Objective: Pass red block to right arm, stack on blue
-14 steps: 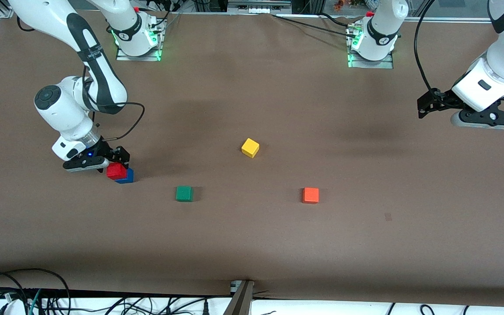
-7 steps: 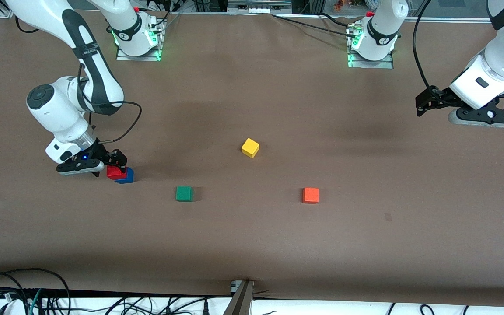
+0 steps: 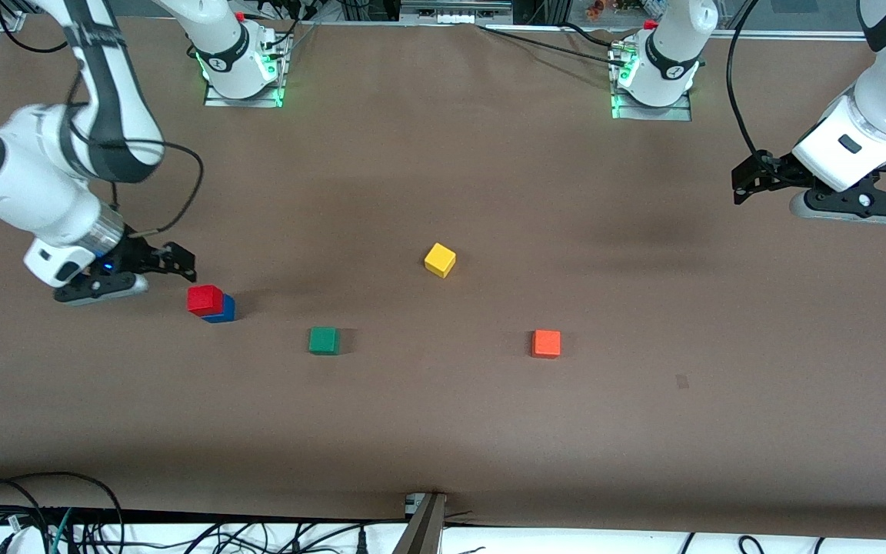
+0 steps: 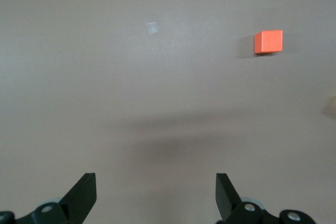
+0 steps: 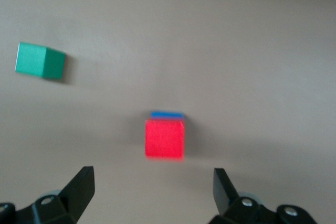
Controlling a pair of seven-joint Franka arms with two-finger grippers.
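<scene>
The red block (image 3: 204,298) sits on top of the blue block (image 3: 225,311), toward the right arm's end of the table. My right gripper (image 3: 181,263) is open and empty. It hangs clear of the stack, toward the right arm's end of the table. In the right wrist view the red block (image 5: 164,139) lies ahead of the open right gripper (image 5: 152,187), with an edge of the blue block (image 5: 167,114) showing under it. My left gripper (image 3: 747,183) is open and empty, waiting over the left arm's end of the table; it also shows in the left wrist view (image 4: 156,192).
A green cube (image 3: 324,340) lies beside the stack, toward the middle. A yellow cube (image 3: 440,259) sits mid-table. An orange cube (image 3: 546,343) lies nearer the left arm's end and shows in the left wrist view (image 4: 268,41). The green cube shows in the right wrist view (image 5: 40,60).
My right gripper has let go of the red block, leaving it on the blue one, and drawn back up toward the right arm's end of the table. The left arm has barely moved.
</scene>
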